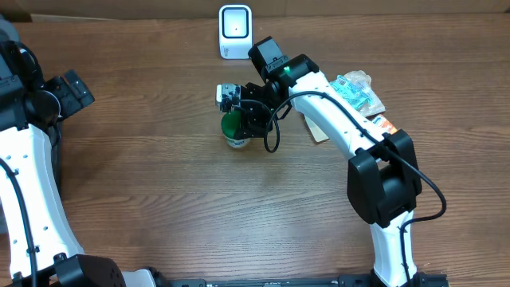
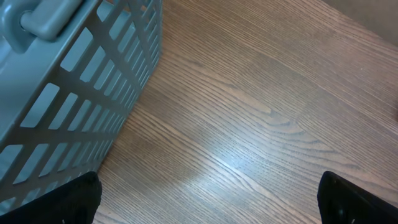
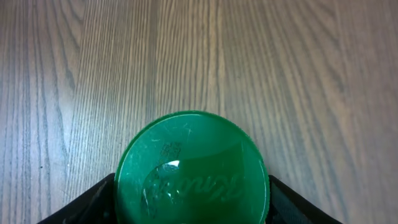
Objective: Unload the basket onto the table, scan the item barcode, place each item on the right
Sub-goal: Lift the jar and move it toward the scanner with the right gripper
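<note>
The item is a jar with a round green lid, held tilted above the wooden table; in the overhead view the jar is a little in front of the white barcode scanner at the back edge. My right gripper holds it, and in the right wrist view the right gripper has a black finger pressed against each side of the lid. No barcode shows. At the far left my left gripper hangs away from the jar; in its own view the left gripper stands wide open over bare wood.
A grey slatted basket stands close to the left gripper's left side. Behind the right arm lie a teal packet, an orange-labelled pack and a tan flat piece.
</note>
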Robot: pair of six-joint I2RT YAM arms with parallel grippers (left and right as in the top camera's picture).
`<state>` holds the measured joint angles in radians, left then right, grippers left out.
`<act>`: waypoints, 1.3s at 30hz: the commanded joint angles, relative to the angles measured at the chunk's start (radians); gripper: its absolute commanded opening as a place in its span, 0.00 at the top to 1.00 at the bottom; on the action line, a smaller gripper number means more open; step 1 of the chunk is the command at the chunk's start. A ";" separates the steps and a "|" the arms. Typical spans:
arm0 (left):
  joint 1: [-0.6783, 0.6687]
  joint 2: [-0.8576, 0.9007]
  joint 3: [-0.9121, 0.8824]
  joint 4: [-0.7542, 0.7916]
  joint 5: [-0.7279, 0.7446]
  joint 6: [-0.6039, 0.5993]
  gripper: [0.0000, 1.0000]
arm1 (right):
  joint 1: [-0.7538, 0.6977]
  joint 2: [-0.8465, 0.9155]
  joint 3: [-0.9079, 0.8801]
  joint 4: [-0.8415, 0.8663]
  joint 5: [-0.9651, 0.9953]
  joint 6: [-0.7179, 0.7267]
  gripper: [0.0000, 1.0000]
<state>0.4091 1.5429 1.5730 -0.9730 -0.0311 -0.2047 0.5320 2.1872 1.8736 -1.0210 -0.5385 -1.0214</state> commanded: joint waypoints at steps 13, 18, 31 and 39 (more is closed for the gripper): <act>0.000 0.007 0.012 0.001 -0.002 0.018 0.00 | -0.004 0.041 0.038 0.021 -0.007 0.407 0.00; 0.000 0.007 0.012 0.001 -0.002 0.018 0.00 | -0.019 0.027 0.209 -0.090 0.100 0.928 0.00; 0.000 0.007 0.012 0.001 -0.002 0.018 0.00 | 0.144 0.084 0.197 -0.158 0.691 1.711 0.00; 0.000 0.007 0.012 0.001 -0.003 0.018 0.00 | 0.154 0.132 0.166 -0.128 0.605 1.702 0.04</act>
<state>0.4091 1.5429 1.5730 -0.9726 -0.0311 -0.2047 0.6933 2.3051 2.0621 -1.1526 0.0769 0.6586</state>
